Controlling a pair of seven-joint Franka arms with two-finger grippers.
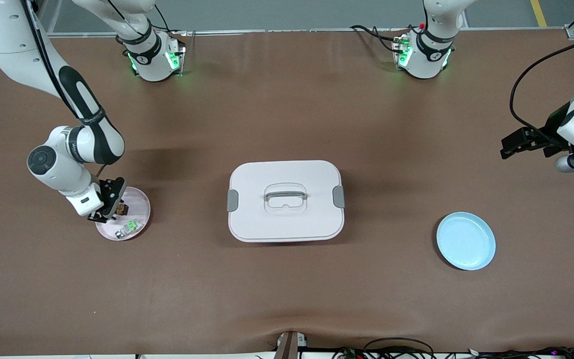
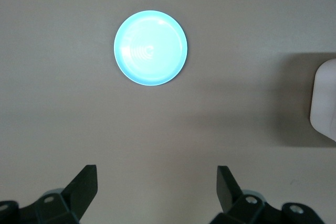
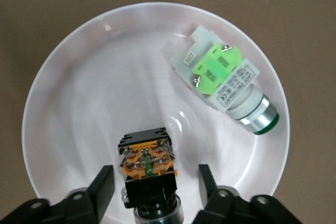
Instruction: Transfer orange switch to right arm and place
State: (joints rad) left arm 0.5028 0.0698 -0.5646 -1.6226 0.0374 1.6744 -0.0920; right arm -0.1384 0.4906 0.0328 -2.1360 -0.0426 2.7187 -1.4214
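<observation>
I've got three containers on the table (image 1: pixel 287 309) right now. Toward the right arm's end sits a pale pink plate (image 1: pixel 140 199) (image 3: pixel 79 93) with two parts in it: the orange switch (image 3: pixel 148 169), a black block with an orange middle and metal screw terminals, and a green-and-white pushbutton switch (image 1: pixel 128 228) (image 3: pixel 223 82) with a silver collar, lying on its side. The two are apart, not touching, and the green one lies nearer the front camera. In the middle of the table there's a white lidded box (image 1: pixel 285 200) with a clear handle on top and grey latches at both ends, lid on, so I can't see what's inside. Toward the left arm's end is a light blue plate (image 1: pixel 466 241) (image 2: pixel 151 47) with nothing in it.

The right gripper (image 1: pixel 109 202) (image 3: pixel 156 182) is down in the pink plate, fingers spread, and the orange switch sits right between them. From the right wrist view there's a small gap on each side, so nothing is pinched. In the front view the gripper mostly hides the switch.

The left gripper (image 1: pixel 513 144) (image 2: pixel 157 182) waits up in the air at the left arm's end of the table, fingers spread wide and holding nothing. Its wrist view looks down on the blue plate, with a corner of the white box at the frame edge.
</observation>
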